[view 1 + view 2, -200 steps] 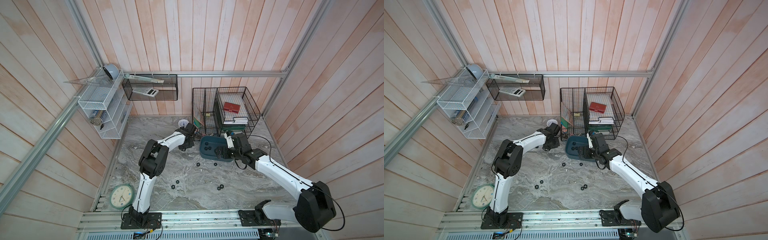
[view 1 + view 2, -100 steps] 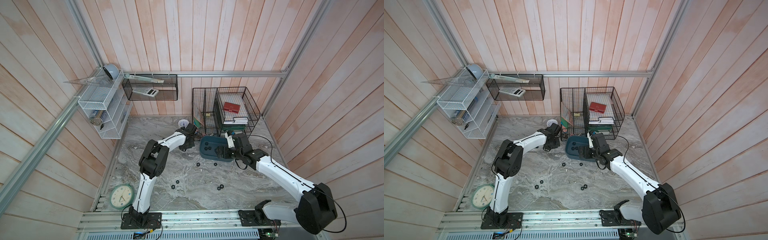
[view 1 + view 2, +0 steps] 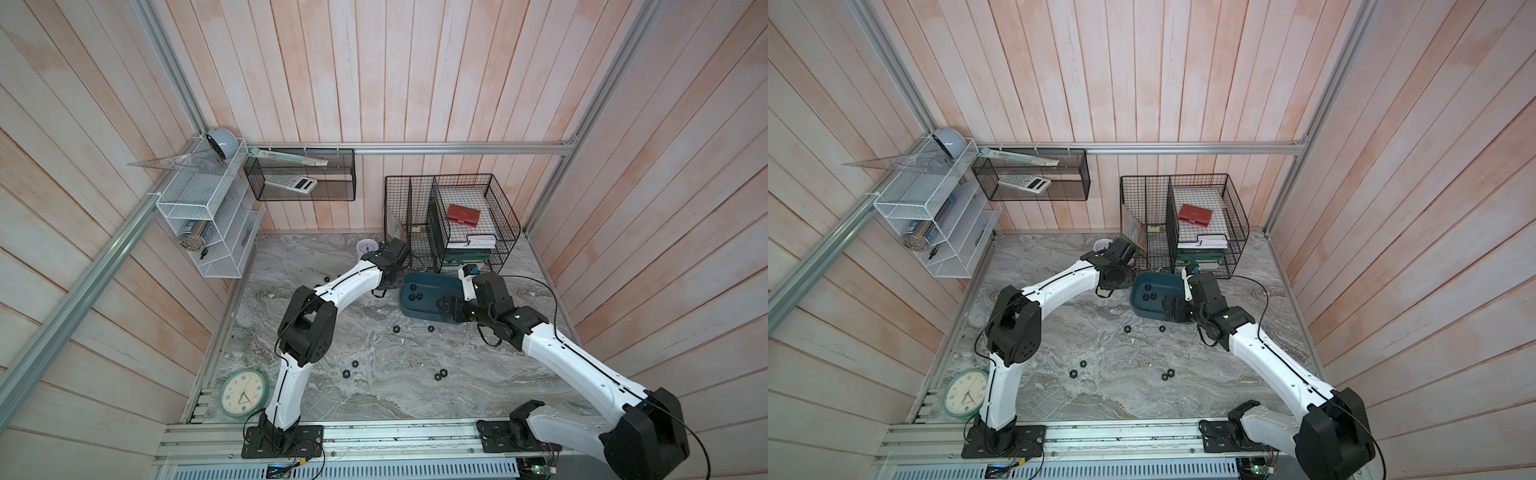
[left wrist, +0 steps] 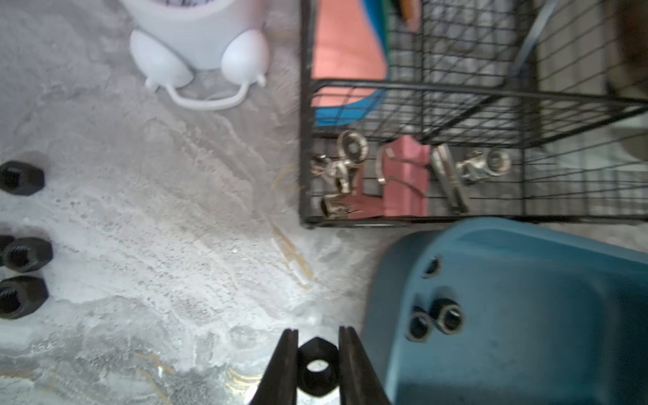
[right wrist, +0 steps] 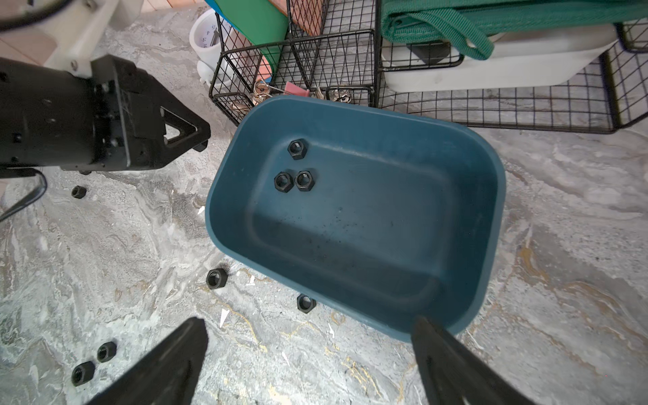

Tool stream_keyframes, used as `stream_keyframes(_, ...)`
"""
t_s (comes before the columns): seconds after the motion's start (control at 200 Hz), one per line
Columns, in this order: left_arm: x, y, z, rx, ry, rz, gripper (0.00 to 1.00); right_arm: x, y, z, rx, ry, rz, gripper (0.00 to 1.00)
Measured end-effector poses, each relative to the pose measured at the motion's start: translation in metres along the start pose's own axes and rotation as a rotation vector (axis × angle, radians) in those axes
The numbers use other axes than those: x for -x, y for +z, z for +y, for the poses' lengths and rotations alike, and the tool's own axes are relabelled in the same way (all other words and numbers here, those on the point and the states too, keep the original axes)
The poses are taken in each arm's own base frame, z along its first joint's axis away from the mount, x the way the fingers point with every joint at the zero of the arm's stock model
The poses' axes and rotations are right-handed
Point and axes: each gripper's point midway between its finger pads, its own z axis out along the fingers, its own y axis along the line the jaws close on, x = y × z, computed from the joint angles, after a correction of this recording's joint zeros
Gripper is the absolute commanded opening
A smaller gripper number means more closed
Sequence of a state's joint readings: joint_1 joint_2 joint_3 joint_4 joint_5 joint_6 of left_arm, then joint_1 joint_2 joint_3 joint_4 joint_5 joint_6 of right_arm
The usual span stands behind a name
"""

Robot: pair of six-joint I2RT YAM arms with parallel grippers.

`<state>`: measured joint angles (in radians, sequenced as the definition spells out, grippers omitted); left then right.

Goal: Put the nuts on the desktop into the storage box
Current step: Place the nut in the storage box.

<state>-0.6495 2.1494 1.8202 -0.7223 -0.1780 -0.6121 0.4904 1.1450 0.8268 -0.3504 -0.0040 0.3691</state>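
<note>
The left gripper (image 4: 318, 333) pinches a small black hexagonal nut (image 4: 317, 366) just beside the dark teal plastic storage box (image 5: 385, 228), near the grey marble desktop's (image 4: 157, 210) back edge. Next, it likely needs lifting over the rim. The right gripper (image 5: 308, 324) gapes empty.

**Soft overhead light, one wrist view blurring**

Bright, even light is falling from above in both top views, laying only faint shadows on the desktop (image 3: 395, 395). The plank walls (image 3: 415, 83) are bowing outward toward the frame edges. In the right wrist view the storage box (image 5: 350, 111) is showing crisp, with soft shade pooling inside it. In the left wrist view the wire basket (image 4: 303, 140) behind the storage box is smearing out of focus, while the nut (image 4: 315, 349) beside the box is showing sharper.
</note>
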Motion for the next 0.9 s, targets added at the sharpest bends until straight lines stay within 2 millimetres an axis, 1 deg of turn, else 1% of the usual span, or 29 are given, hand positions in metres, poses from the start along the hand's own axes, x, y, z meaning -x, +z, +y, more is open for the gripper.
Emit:
stream_keyframes(0.205, 0.000, -0.015, -0.038, -0.063, 0.093, -0.036, 0.21, -0.009, -0.015, -0.009, -0.024, 0.008, -0.020, 0.98)
stream_keyframes(0.335, 0.002, -0.016, -0.059, -0.109, 0.132, -0.057, 0.21, -0.012, -0.024, -0.013, -0.038, 0.018, -0.031, 0.98)
stream_keyframes(0.465, -0.001, -0.006, -0.070, -0.134, 0.162, -0.062, 0.21, -0.013, -0.033, -0.016, -0.049, 0.025, -0.047, 0.98)
stream_keyframes(0.71, -0.014, 0.026, -0.083, -0.172, 0.200, -0.040, 0.21, -0.019, -0.045, -0.023, -0.072, 0.044, -0.056, 0.98)
stream_keyframes(0.895, -0.016, 0.039, -0.093, -0.202, 0.213, -0.041, 0.22, -0.024, -0.051, -0.028, -0.090, 0.052, -0.053, 0.98)
